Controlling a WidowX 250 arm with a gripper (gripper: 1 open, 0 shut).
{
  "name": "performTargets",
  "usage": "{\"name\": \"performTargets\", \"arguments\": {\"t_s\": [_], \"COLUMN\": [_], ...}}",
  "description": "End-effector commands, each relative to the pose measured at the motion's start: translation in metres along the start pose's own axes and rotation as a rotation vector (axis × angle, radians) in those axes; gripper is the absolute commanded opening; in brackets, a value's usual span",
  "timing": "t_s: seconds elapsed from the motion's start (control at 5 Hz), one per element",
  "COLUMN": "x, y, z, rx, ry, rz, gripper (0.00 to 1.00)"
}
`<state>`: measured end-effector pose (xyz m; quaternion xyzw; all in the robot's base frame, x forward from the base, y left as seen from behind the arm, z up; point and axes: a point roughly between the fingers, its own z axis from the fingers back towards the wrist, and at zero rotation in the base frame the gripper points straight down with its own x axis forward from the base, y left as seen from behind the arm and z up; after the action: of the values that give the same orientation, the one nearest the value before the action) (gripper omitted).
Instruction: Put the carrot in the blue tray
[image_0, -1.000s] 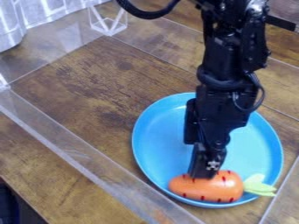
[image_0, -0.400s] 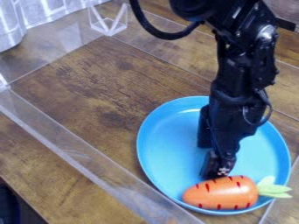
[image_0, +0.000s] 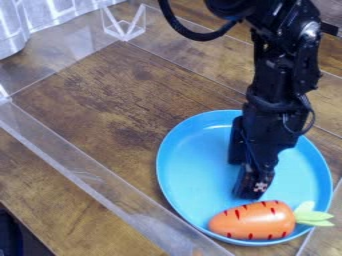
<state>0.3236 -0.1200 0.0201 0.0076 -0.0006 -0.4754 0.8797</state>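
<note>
Nearest the camera, the carrot lies on its side in the front part of the blue tray, close to the near rim, its orange body striped with short dark marks and its light-green leafy stub pointing right toward the tray's edge. Just behind and above it hangs the tool, black, pointing straight down over the tray's floor; its fingers stand spread wide and hold nothing, and a small gap shows between their tips and the carrot. The dark arm rises from there up and out of the top of the view. The tray rests on a wooden table of brown planks. A clear plastic wall runs diagonally along the table's near-left side, and further transparent panels stand at the far end.
</note>
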Motion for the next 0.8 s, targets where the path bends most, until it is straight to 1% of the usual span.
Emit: {"name": "performTargets", "arguments": {"t_s": [0.0, 0.4, 0.6], "x": [-0.013, -0.011, -0.008], "y": [0.017, 0.038, 0.031], "z": [-0.012, -0.014, -0.014], "rx": [-0.016, -0.017, -0.019], "ry": [0.031, 0.042, 0.032], "rz": [0.032, 0.050, 0.049], "gripper": [1.00, 1.00, 1.00]}}
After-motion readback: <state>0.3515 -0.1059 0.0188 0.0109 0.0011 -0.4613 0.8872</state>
